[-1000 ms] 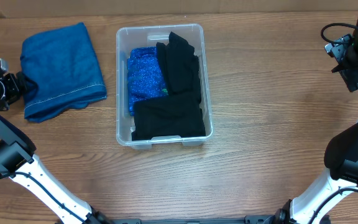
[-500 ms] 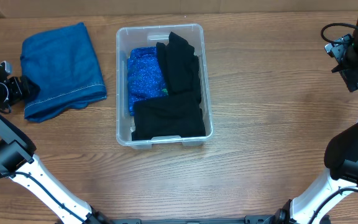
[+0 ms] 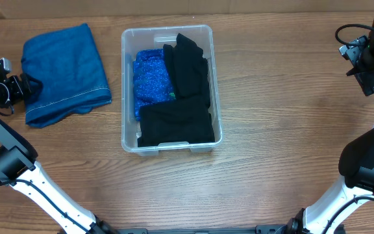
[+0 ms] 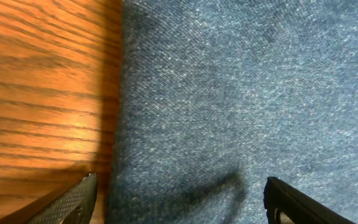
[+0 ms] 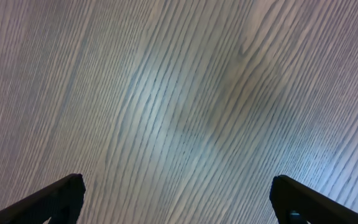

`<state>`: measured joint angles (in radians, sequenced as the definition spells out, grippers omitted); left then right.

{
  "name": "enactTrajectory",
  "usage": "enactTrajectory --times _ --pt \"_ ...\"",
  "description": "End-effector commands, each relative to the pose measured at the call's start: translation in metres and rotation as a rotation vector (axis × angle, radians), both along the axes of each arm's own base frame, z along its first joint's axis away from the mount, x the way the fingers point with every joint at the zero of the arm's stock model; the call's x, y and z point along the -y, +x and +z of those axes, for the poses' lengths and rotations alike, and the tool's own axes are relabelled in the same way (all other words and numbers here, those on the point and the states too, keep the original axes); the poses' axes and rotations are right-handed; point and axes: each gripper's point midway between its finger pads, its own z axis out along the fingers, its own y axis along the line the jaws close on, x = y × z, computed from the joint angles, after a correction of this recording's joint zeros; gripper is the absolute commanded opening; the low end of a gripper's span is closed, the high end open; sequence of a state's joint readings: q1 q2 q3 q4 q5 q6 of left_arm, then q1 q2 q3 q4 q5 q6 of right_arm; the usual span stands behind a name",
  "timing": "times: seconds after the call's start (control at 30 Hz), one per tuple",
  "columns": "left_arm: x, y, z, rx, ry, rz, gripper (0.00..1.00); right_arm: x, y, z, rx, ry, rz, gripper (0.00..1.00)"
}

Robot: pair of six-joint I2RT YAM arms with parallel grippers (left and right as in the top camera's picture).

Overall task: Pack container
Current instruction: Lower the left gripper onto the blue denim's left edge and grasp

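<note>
- Since the earlier overhead frames, the left gripper [image 3: 22, 87] is shifted slightly away from the table's left edge and onto the left border of the blue cloth [image 3: 63, 71]; nothing else is displaced.
- In the left wrist view, the fingers are seen spread wide, with the cloth border between them and nothing clamped.
- The right gripper [image 5: 178, 196] is held near the far right corner over bare table [image 3: 278, 130], its fingers equally wide apart and empty.
- The container [image 3: 171, 148] is located mid-table, closer to the far edge than the near one. Its long axis is aligned from far edge to near edge.
- Black garments [image 3: 186, 71] and a sparkly blue fabric [image 3: 149, 78] are already held in the container.
- The cloth is laid folded near the far left corner, just beside the container's left wall but apart from it. Its long axis is aligned roughly far to near.
- The container is thus positioned beyond the cloth, toward the right edge, as seen from the left gripper.
- The left arm is judged the nearer one for the pick.
</note>
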<state>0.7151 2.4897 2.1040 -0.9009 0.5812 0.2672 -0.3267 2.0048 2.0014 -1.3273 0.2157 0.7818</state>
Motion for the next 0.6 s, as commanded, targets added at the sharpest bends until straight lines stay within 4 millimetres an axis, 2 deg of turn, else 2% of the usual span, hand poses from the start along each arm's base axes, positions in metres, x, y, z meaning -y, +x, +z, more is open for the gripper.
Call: enactTrajectory --times 0.0,0.07,0.33,0.57 --pt "0.013 0.002 -0.019 -0.011 -0.078 0.000 0.86 0.002 0.000 0.001 0.002 -0.008 -0.007 1.00" --pt "0.018 0.001 -0.033 -0.031 -0.107 0.000 0.86 0.002 0.000 0.001 0.002 -0.008 -0.007 1.00" --pt "0.034 -0.001 -0.063 -0.049 -0.214 -0.007 0.86 0.002 0.000 0.001 0.002 -0.008 -0.007 1.00" --pt "0.039 -0.001 -0.065 -0.043 -0.245 -0.013 0.86 0.002 0.000 0.001 0.002 -0.008 -0.007 1.00"
